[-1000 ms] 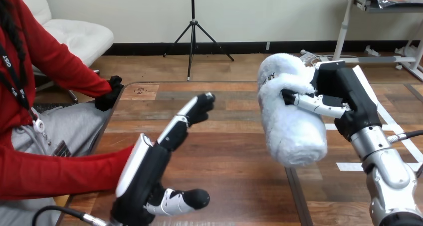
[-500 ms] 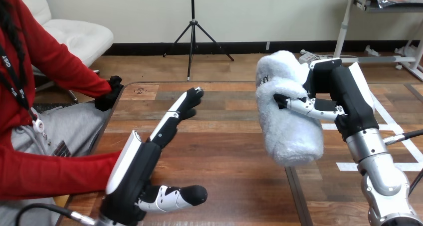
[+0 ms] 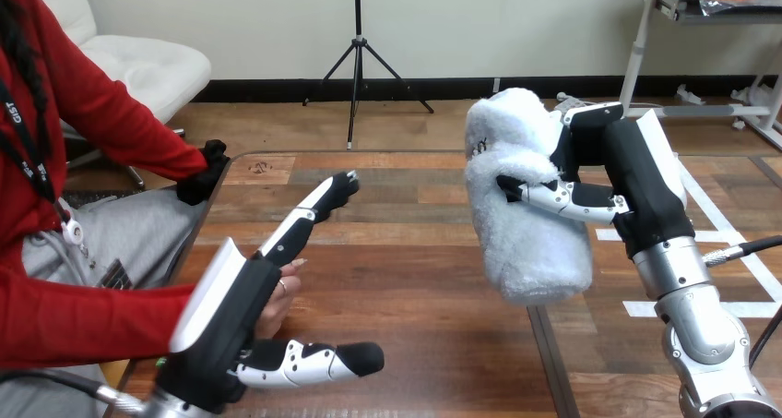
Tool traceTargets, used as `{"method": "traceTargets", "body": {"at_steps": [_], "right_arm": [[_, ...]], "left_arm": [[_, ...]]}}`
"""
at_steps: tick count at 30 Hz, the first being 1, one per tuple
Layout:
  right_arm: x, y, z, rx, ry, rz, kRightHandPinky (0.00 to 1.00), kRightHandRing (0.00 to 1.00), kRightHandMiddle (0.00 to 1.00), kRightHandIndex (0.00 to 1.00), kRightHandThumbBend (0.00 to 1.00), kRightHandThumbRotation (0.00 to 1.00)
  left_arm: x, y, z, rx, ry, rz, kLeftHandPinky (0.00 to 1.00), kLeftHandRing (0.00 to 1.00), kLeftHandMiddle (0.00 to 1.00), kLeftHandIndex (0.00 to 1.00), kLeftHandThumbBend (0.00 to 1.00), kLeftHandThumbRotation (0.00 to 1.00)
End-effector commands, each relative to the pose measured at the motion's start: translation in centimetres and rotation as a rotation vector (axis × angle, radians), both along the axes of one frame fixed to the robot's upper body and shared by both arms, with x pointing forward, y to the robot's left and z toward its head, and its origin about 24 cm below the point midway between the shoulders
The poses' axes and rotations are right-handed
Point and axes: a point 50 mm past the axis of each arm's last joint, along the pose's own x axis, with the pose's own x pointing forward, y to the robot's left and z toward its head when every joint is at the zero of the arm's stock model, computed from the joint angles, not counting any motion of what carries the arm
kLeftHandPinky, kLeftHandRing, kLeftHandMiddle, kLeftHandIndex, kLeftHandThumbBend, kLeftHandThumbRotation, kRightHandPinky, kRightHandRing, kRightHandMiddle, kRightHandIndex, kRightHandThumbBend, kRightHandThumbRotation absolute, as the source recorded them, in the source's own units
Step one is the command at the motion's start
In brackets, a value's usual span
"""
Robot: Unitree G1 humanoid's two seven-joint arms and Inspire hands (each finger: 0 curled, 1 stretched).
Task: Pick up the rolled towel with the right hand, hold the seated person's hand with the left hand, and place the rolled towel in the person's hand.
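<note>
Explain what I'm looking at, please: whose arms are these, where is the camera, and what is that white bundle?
The picture comes from a camera on the robot's head, looking forward and down across the wooden table. The two machine arms coming in from the bottom are the robot's own. Its right hand has its fingers curled round the white bundle, a rolled towel, and holds it up off the table. Its left hand is open, with straight fingers, stretched forward over the table, away from the person seated at the left. The person's hand shows just behind that palm; I cannot tell whether they touch.
</note>
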Motion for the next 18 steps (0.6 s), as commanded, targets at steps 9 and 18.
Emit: {"method": "traceTargets", "body": {"at_steps": [9, 18], "right_arm": [[0.9, 0.4, 2.9, -0.031, -0.154, -0.002, 0.04, 0.08, 0.12, 0.1, 0.53, 0.0], [1.0, 0.6, 2.8, -0.035, -0.154, -0.015, 0.05, 0.08, 0.12, 0.1, 0.55, 0.0]], "left_arm": [[0.8, 1.3, 2.6, 0.183, -0.116, 0.058, 0.88, 0.9, 0.93, 0.93, 1.0, 0.56], [1.1, 2.0, 3.0, 0.316, -0.117, 0.096, 0.9, 0.93, 0.96, 0.96, 1.0, 0.52]]}}
